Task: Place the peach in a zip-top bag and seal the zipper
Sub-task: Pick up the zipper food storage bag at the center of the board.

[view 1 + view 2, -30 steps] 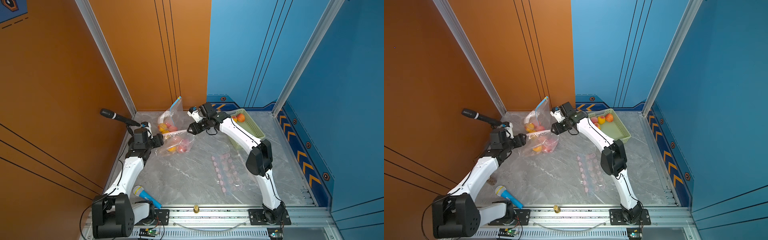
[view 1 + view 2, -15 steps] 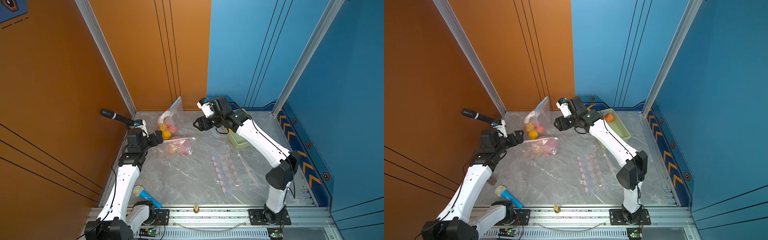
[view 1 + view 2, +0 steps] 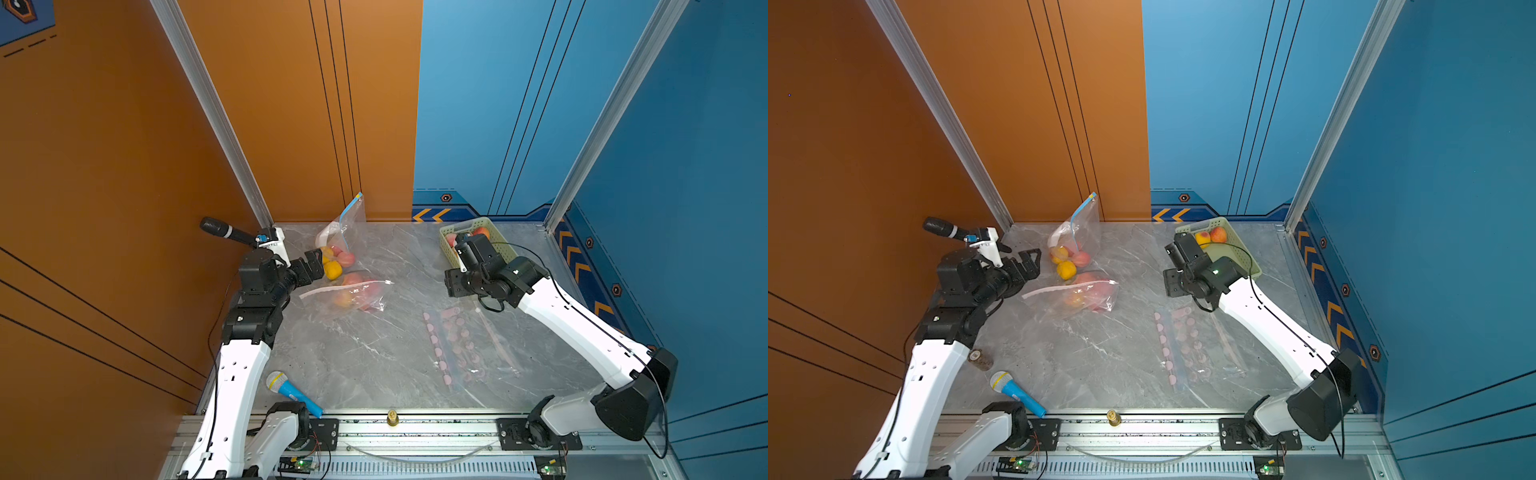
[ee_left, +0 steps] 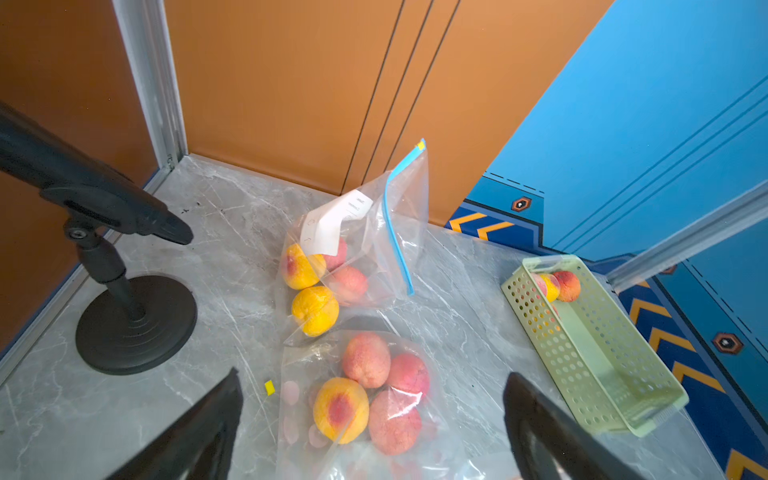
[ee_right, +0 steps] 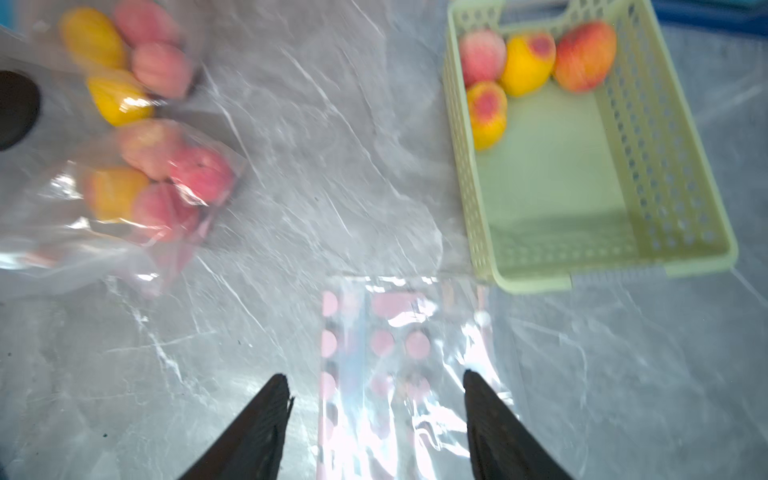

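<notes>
Four peaches (image 5: 528, 62) lie at one end of the green basket (image 5: 623, 249). Just beside the basket, an empty pink-dotted zip-top bag (image 5: 399, 340) lies flat on the grey surface (image 5: 291, 208), with the right fingers (image 5: 257, 428) spread above it, holding nothing. Farther from the basket, by two filled bags (image 3: 353, 291), the left fingers (image 4: 208, 428) stand wide apart, empty

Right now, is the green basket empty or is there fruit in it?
Not empty: the basket holds four peaches bunched at one end; the rest is bare.
</notes>
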Robot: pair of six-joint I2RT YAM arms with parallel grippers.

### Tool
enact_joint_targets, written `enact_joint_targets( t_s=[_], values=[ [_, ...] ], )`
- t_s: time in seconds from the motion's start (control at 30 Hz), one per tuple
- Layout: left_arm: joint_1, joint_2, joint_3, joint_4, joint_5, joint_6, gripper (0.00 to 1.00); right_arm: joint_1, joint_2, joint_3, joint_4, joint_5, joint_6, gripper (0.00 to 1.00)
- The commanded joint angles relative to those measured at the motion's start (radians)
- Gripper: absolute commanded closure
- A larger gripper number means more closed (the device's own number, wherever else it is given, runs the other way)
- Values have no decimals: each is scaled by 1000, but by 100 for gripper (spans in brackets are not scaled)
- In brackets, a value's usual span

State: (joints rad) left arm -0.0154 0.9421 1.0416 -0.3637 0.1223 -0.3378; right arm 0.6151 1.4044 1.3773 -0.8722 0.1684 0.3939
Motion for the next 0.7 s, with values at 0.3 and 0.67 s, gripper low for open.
enact_joint_targets(
  t_s=[0.3, 0.67],
  values=[
    [-693, 129, 86, -90, -279, 72, 2, -488, -272, -460, -7, -222, 90, 28],
    [-890, 360, 197, 23, -352, 99, 2, -646, -213, -663, 134, -434, 49, 21]
  ],
)
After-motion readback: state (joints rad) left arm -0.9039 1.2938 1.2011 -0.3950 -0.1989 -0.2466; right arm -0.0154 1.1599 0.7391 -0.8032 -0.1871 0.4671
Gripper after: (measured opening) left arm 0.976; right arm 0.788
